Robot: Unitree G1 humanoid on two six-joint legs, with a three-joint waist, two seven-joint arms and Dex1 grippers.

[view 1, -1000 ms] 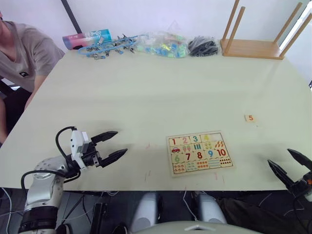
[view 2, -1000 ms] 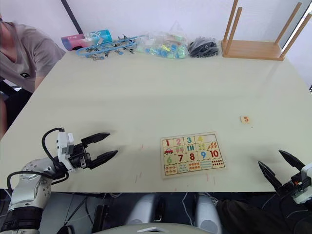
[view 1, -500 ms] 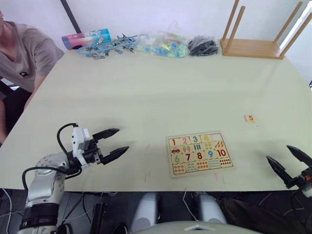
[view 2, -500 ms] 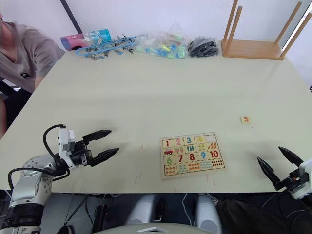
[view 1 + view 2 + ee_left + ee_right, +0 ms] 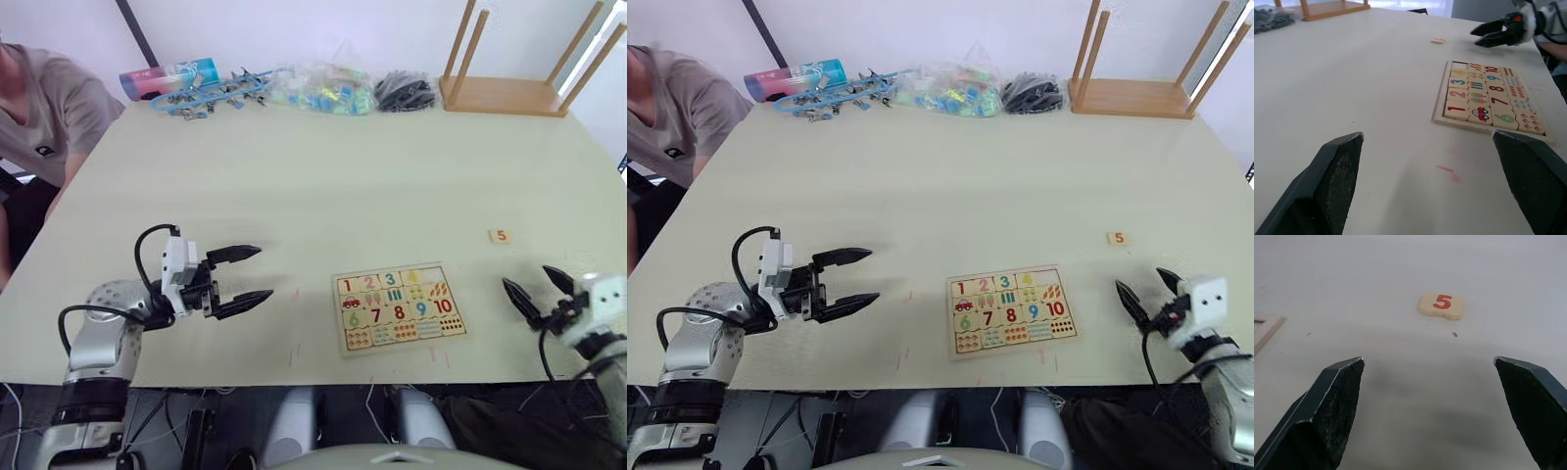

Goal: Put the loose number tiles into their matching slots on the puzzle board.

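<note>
right gripper (image 5: 1432, 396) spread wide, empty | small pale wooden 5 tile (image 5: 1442, 305) ahead | your pinch may skid this flat tile

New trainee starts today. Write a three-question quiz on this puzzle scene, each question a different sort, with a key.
1. True or false: the 5 tile already sits in the puzzle board.
2. Which gripper is nearer that tile? A left gripper B right gripper
3. Fill in: the board's one open slot is at the ___ end of its top row.

Key: 1 false, it lies loose on the table; 2 B; 3 right.
</note>
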